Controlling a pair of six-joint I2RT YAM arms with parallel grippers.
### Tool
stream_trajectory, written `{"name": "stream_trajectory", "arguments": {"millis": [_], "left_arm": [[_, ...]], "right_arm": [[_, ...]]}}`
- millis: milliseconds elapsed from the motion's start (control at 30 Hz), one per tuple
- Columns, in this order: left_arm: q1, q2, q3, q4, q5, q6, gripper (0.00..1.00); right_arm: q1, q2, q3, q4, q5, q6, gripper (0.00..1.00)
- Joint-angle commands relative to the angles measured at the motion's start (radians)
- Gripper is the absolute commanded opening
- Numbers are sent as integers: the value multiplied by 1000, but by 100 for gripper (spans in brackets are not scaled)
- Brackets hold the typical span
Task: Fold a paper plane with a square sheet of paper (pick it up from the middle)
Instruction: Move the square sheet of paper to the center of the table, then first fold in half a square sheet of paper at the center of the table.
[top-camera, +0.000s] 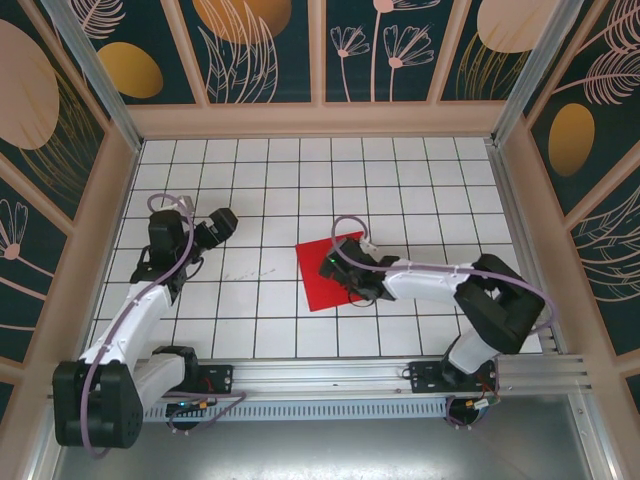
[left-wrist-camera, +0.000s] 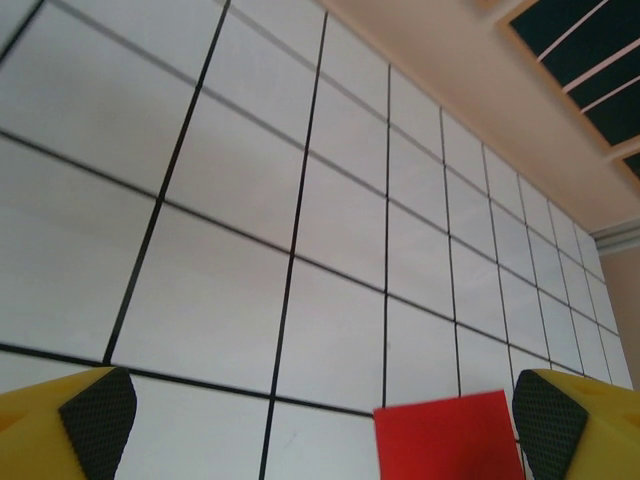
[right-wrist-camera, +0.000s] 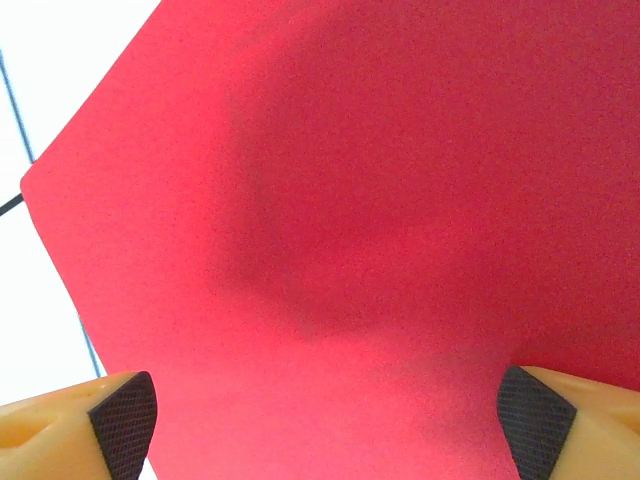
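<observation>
From above, one square sheet of paper lies flat on the tiled table at centre frame, under the right gripper. The left gripper sits centre-left, well apart from it.

Left wrist: jaws wide, empty, with the sheet at lower right.

Right wrist: jaws spread wide over the sheet, gripping nothing.

Two robot arms seen from above, both with their jaws spread wide.
The left arm rises from the lower left of the frame and bends at mid-left. Its left gripper points up and to the right, with its yellow fingers far apart. The right arm folds at its elbow on the right, then reaches left toward the centre. There the right gripper tilts downward, its black pads set wide.
</observation>
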Motion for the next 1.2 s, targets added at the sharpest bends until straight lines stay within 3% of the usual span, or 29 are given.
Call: {"name": "stream_trajectory", "arguments": {"millis": [0,100,200,367,867,1167], "left_arm": [[4,39,-22,70,66,-36,98],[-2,71,-27,75,71,-33,99],[-10,94,-45,102,86,-49,99],[-18,118,-56,104,91,-58,99],[-18,135,-22,39,49,-12,98],[-19,156,-21,36,45,-10,98]], "right_arm": [[22,61,93,-124,27,46,92],[14,80,213,-234,83,-99,95],[9,170,357,-301,15,-353,99],[-11,321,525,-457,15,-504,99],[-89,399,532,-471,-113,-559,95],[-92,455,515,-492,-79,-554,86]]}}
